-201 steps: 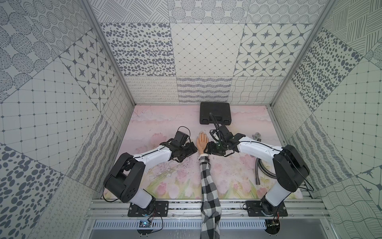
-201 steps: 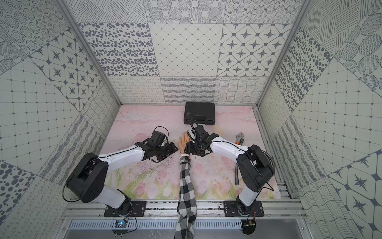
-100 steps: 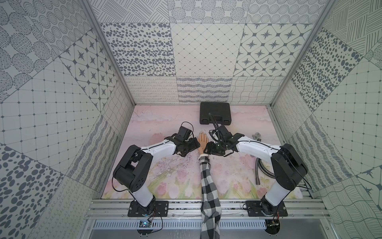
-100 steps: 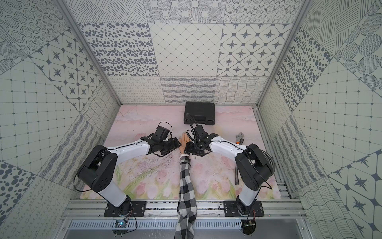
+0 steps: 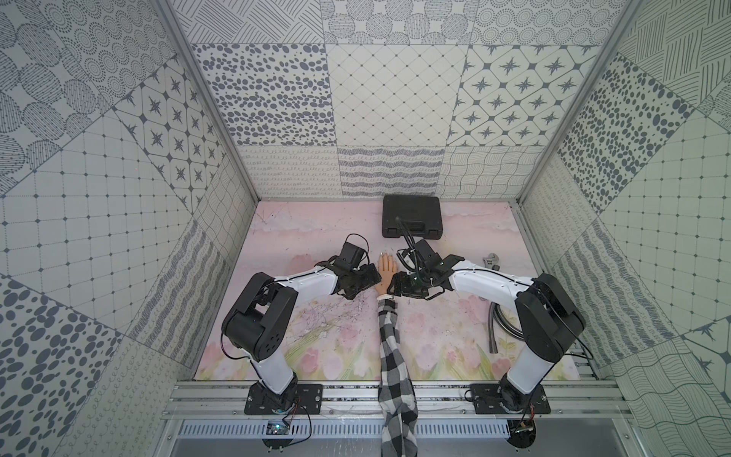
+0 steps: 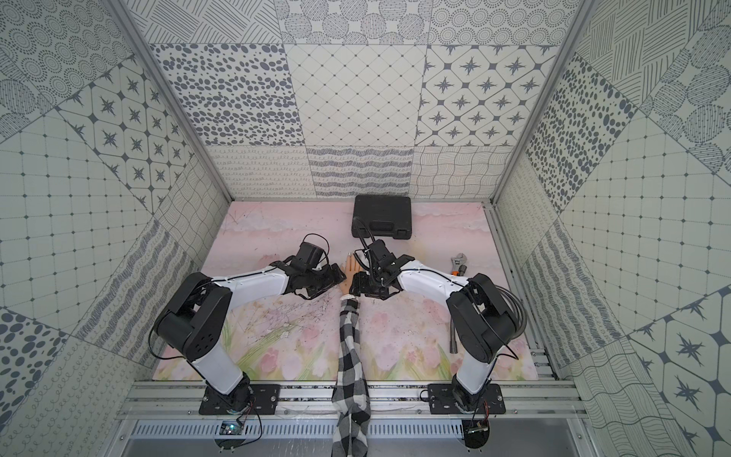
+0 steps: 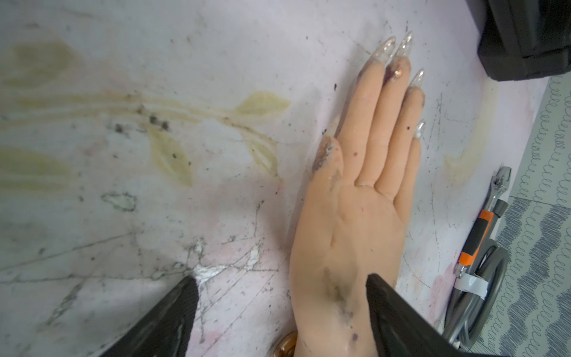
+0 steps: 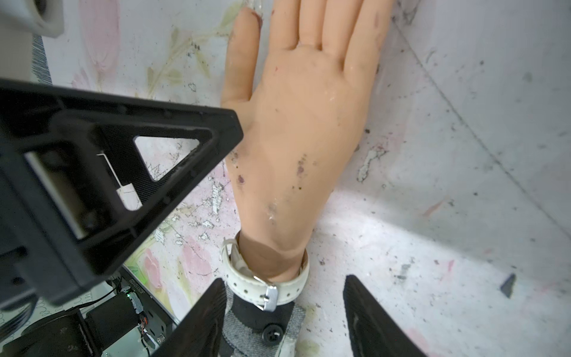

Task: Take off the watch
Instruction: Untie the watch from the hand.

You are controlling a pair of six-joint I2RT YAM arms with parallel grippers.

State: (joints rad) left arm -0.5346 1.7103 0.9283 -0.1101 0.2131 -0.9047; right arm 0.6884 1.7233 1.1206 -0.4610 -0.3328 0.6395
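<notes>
Right claw is released, jaws astride the wrist; the watch lies just ahead, between them, strapped round the hand next to the sleeve; neither jaw pinches it, and the one on the little-finger side stands clear. The strap runs from jaw to jaw; the hand's long axis crosses that line; the buckle faces up at the claw. Left claw, also released, hangs over the palm of the hand, nearer the fingers; the right is closer and, I judge, better set to undo the buckle.
</notes>
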